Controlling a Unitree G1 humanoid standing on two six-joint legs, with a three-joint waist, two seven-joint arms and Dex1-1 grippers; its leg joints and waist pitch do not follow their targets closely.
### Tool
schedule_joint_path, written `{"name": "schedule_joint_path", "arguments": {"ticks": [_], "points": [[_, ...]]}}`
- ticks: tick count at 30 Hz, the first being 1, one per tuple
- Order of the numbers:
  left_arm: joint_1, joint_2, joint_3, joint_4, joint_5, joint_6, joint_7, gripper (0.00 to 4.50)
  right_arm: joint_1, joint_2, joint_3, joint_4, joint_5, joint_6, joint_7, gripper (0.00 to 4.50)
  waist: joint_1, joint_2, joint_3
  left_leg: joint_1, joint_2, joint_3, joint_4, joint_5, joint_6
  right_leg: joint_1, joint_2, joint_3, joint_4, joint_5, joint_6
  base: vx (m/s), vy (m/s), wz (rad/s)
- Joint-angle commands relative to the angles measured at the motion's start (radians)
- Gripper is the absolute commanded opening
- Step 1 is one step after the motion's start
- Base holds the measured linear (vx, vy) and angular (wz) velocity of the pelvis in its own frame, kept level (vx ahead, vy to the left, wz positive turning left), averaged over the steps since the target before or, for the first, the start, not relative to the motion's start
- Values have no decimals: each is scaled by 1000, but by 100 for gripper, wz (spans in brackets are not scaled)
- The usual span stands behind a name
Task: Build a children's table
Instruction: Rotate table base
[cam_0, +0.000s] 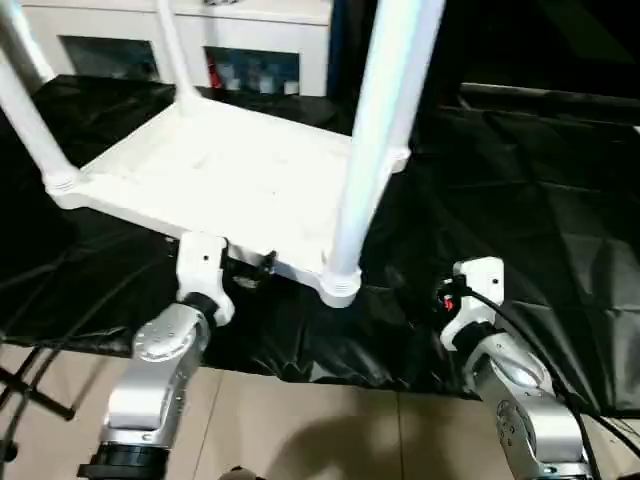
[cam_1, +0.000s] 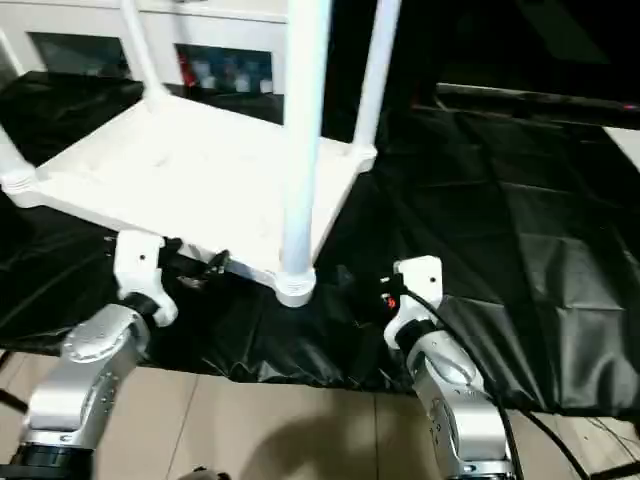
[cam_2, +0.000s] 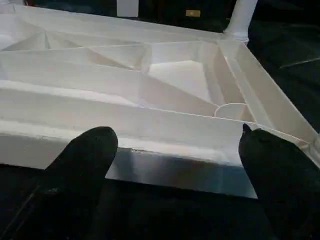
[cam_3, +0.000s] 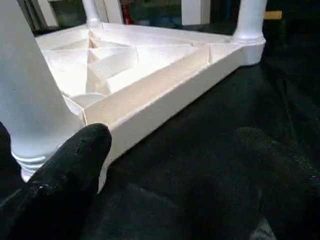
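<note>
Children's table (cam_0: 230, 180) lies upside down on the black-draped counter (cam_0: 520, 220), its ribbed underside facing up and its legs standing in the corner sockets.

Starting at the left claw (cam_2: 175, 165): its two black fingers (cam_2: 82, 160) stand wide apart and hold nothing, aimed at the near rim (cam_2: 150, 135) of the top, which sits just beyond the fingertips at twelve o'clock. The right claw (cam_3: 165, 170) is also spread wide and empty; one finger (cam_3: 75, 170) hovers just beside the near corner, with the near leg (cam_0: 375, 140) and its socket (cam_0: 340, 285) at about ten o'clock from it.

From the head camera, the table top lies at about eleven o'clock of the robot, with the left wrist (cam_0: 200, 270) against its near edge and the right wrist (cam_0: 470, 295) off the corner, slightly apart on the cloth.

The legs look seated, so the step in hand is probably checking them or turning the table upright. For a good lift, each claw should take the rim squarely, with the grips spread along the near edge, and close fully before raising, so the light plastic top does not twist or slide on the slick cloth. A white cabinet (cam_0: 250, 40) stands behind at twelve o'clock.
</note>
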Motion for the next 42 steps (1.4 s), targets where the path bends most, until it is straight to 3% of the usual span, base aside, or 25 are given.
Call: {"name": "schedule_joint_path", "arguments": {"ticks": [1,3,8,9,10,12,15,18,19,20,22,23,24,25,26,28,30,31,32,34,36,37,39,40,42], "points": [[23,11,1,-31,16,-12,1,450,-42,-9,-15,34,5,-25,9,446,7,-17,-65,13,25,1,-68,-204,22,39,-34,28,-73,-161,-144,0,0,0],[26,19,-2,-39,21,-15,-5,450,-56,-8,-15,53,1,-32,9,446,7,-9,-66,14,26,-1,-70,-200,14,37,-31,27,-70,-146,-148,0,0,0],[12,26,0,-38,18,-11,-7,450,-72,-6,-22,80,-2,-52,10,446,14,-9,-68,17,25,-2,-70,-213,-5,40,-28,26,-63,-81,-153,0,0,0],[11,27,1,-37,17,-10,-8,450,-73,-5,-23,82,-3,-53,8,446,14,1,-69,19,24,-1,-69,-223,-12,39,-27,27,-65,-72,-154,0,0,0],[5,30,1,-36,12,-8,-14,450,-71,-4,-28,80,-8,-50,-8,446,17,2,-70,19,24,-3,-69,-225,-16,41,-28,27,-62,-69,-155,0,0,0],[-8,41,-1,-29,5,-3,-33,450,-50,4,-40,54,8,-46,-15,446,17,-1,-71,19,23,-2,-69,-225,-18,42,-28,27,-62,-66,-154,0,0,0],[-14,43,2,-24,-2,-2,-41,450,-32,4,-36,48,4,-52,-13,446,22,7,-67,19,22,-4,-71,-250,-25,41,-28,27,-65,-82,-150,0,0,0],[-16,41,4,-27,-18,4,-53,450,-25,3,-30,48,-3,-58,-15,446,23,8,-67,21,22,-4,-73,-281,-30,42,-29,27,-68,-126,-149,0,0,0],[-14,40,3,-30,-22,6,-57,450,-23,5,-29,42,-2,-55,-18,446,22,20,-62,27,23,-6,-78,-346,-40,41,-30,26,-72,-196,-141,0,0,0],[-14,40,2,-30,-21,6,-56,450,-22,5,-29,40,-2,-55,-18,446,19,17,-60,36,24,-6,-82,-411,-43,41,-28,23,-81,-260,-132,0,0,0],[-14,38,-1,-22,-13,4,-50,450,-12,1,-24,21,-5,-46,-21,446,9,16,-47,66,19,-8,-89,-587,-26,43,-16,7,-111,-494,-109,0,0,0],[-14,37,-1,-19,-12,4,-50,450,-9,0,-22,16,-8,-44,-21,446,8,16,-43,72,16,-6,-88,-598,-18,43,-17,5,-121,-536,-103,0,0,0],[-12,34,-2,-18,-14,4,-48,450,-4,-2,-21,9,-8,-41,-20,446,2,15,-33,99,13,-5,-86,-650,-8,38,-12,-8,-143,-644,-91,0,0,0],[-11,31,-4,-18,-15,5,-45,450,0,-3,-21,4,-7,-38,-17,446,-2,14,-29,111,7,-5,-84,-656,-4,47,-13,-19,-160,-709,-72,0,0,0],[-11,31,-4,-18,-15,5,-45,450,0,-3,-21,4,-7,-38,-17,446,-3,16,-29,110,6,-7,-87,-644,-1,57,-16,-20,-163,-714,-65,0,0,0],[-5,28,-6,-23,-16,5,-43,450,3,-6,-19,2,-7,-37,-14,446,-6,19,-36,85,10,-12,-102,-560,11,94,-29,-16,-157,-655,-68,38,8,-6],[1,27,-7,-30,-16,6,-42,450,2,-8,-13,5,-11,-37,-10,446,-3,18,-54,73,13,-7,-107,-458,30,110,-27,-8,-141,-516,-107,79,11,-10],[4,27,-7,-33,-16,7,-42,450,1,-8,-10,7,-12,-37,-8,446,-5,17,-58,69,13,-5,-107,-411,45,115,-21,-7,-129,-425,-141,74,4,-6],[8,29,-5,-35,-15,8,-42,450,-2,-9,-6,11,-13,-36,-7,446,-6,12,-63,74,13,0,-103,-367,65,116,-18,-7,-118,-340,-179,88,2,-2],[11,32,-3,-34,-13,7,-42,450,-4,-8,-3,13,-15,-34,-5,446,-4,13,-69,76,10,6,-96,-290,97,123,-16,-7,-103,-216,-232,92,1,0],[14,34,-1,-35,-12,7,-42,450,-4,-7,0,12,-16,-32,-2,446,-2,14,-74,73,6,9,-90,-228,120,130,-14,-8,-92,-137,-257,103,0,2],[15,34,0,-36,-12,7,-43,450,-4,-7,1,12,-18,-31,-1,446,2,12,-81,68,-3,11,-78,-135,156,141,-9,-8,-77,-27,-277,105,5,2],[17,36,3,-38,-12,6,-43,450,-4,-6,5,13,-20,-32,0,446,2,11,-83,69,-8,9,-68,-61,196,144,-4,-9,-63,57,-289,101,10,3],[17,36,4,-38,-12,6,-43,450,-4,-6,5,14,-20,-32,0,446,4,3,-83,63,-15,10,-60,-32,216,150,-3,-6,-57,89,-293,95,5,5],[21,38,7,-40,-12,7,-42,450,-4,-5,8,20,-22,-36,2,446,7,4,-86,55,-18,7,-51,3,236,159,-2,-7,-53,102,-291,77,0,4]]}}
